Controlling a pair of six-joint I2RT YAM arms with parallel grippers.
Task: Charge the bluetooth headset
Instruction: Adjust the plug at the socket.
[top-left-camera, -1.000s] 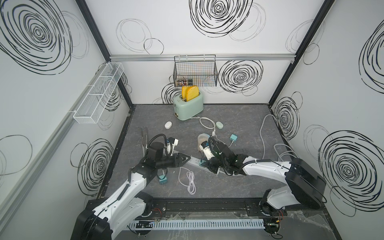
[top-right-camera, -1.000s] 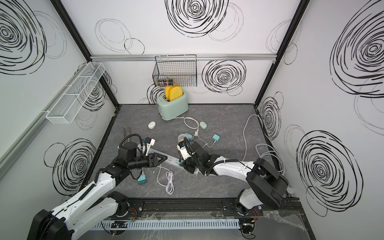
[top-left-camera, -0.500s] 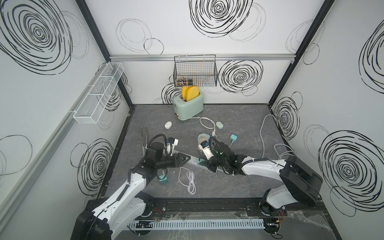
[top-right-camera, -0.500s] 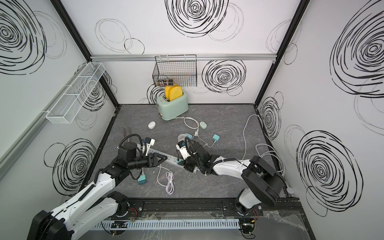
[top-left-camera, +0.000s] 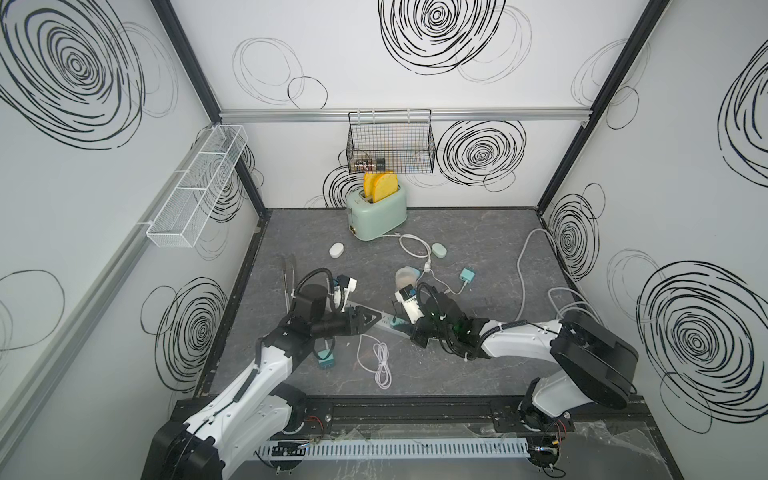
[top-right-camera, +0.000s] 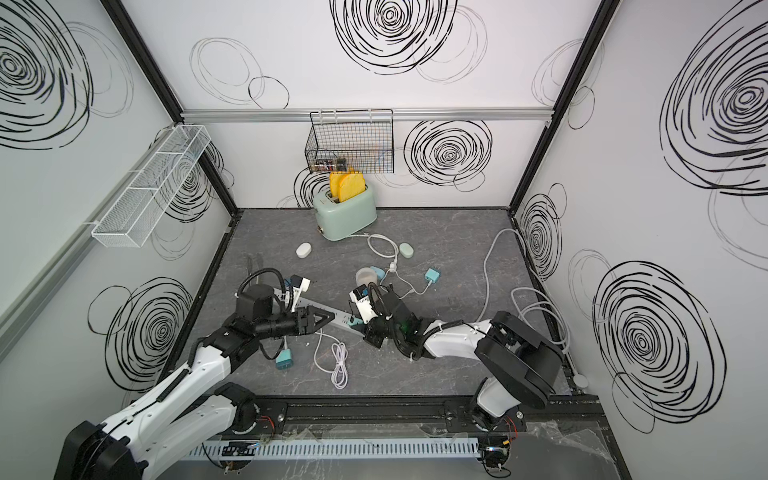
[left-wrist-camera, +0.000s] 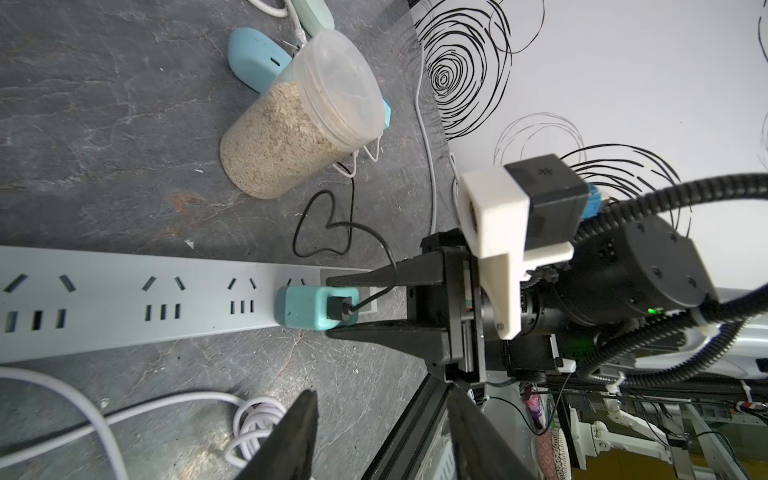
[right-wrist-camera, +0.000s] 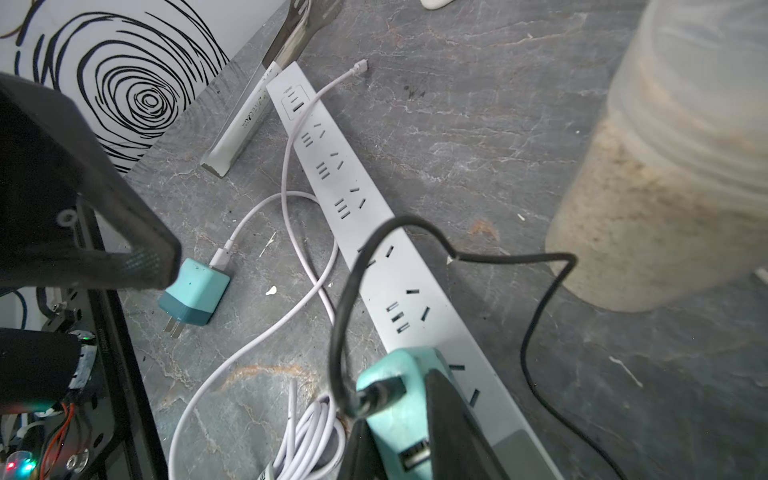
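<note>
Headset charger (left-wrist-camera: 316, 307) sits on the power strip (left-wrist-camera: 124, 307) with the right claw (left-wrist-camera: 329, 307) clamped on it and the left claw (top-left-camera: 376, 318) apart and empty; full seating looks unconfirmed.

There are 3 teal USB chargers (left-wrist-camera: 316, 307) (top-left-camera: 326, 360) (top-left-camera: 467, 274), 3 earbud cases (top-left-camera: 336, 250) (top-left-camera: 438, 249) (left-wrist-camera: 253, 62) (1 white, 1 mint, 1 blue), 1 white power strip (left-wrist-camera: 124, 307), 1 black cable (left-wrist-camera: 332, 232), 1 clear jar of grain (left-wrist-camera: 299, 120), 1 mint toaster (top-left-camera: 378, 212) with 2 yellow slices (top-left-camera: 380, 187), and 2 wire baskets (top-left-camera: 390, 145) (top-left-camera: 195, 195).
</note>
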